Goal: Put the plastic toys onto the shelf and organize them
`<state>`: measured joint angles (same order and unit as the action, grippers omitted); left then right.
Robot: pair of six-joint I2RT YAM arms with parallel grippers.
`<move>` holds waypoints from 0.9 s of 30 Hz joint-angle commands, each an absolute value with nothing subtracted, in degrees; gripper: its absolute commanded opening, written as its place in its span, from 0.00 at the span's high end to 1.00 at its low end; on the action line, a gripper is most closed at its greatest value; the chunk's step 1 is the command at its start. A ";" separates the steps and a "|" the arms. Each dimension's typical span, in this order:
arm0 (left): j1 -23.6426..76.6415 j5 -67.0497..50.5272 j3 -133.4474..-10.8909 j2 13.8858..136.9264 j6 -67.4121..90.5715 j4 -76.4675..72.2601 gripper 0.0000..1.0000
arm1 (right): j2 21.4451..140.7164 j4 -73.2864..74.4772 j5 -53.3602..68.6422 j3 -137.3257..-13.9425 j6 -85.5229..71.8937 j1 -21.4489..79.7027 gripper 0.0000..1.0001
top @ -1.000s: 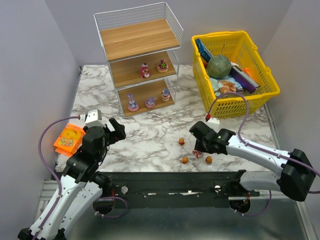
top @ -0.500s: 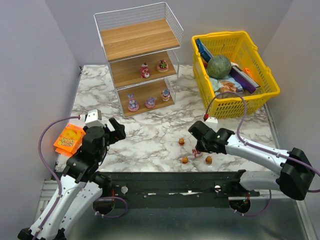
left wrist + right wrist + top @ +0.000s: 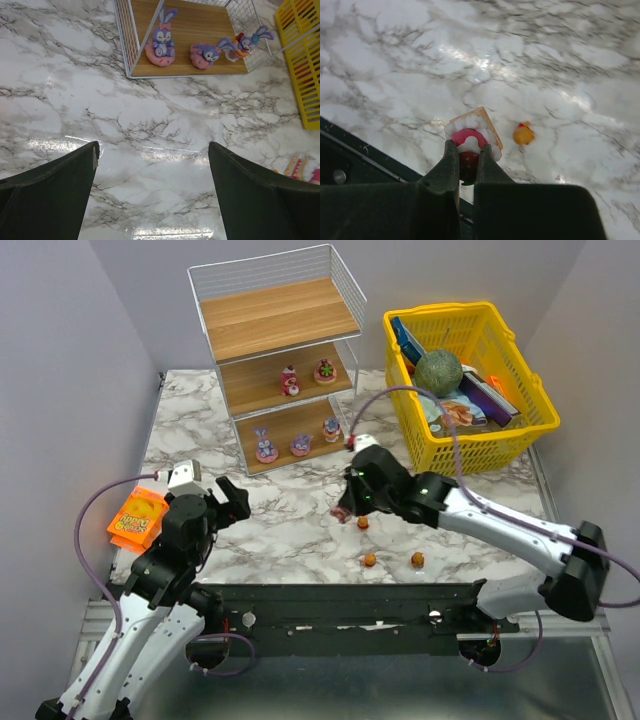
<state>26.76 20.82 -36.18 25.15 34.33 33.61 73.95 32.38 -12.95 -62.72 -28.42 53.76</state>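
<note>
Right gripper (image 3: pixel 468 152) clamped on red-pink toy (image 3: pixel 471 131), near front of shelf (image 3: pixel 275 320). Toy likely light, stiff, slick; mid-body pinch looks safest. Left gripper (image 3: pixel 152 147) spread, empty.

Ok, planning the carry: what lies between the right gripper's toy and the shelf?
Only bare marble table, per the top view, between the red-pink toy in the right gripper and the shelf.
</note>
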 commanded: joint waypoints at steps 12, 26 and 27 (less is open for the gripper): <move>27.07 23.82 -39.73 20.39 34.45 38.58 0.01 | 105.63 29.88 2.37 -81.47 5.52 61.96 0.99; 27.07 23.55 -39.46 20.65 34.10 38.76 0.01 | 108.02 25.50 0.88 -80.42 18.99 61.88 0.55; 27.07 23.55 -39.55 20.65 34.10 38.76 0.01 | 107.67 25.14 0.79 -80.25 18.72 61.96 0.50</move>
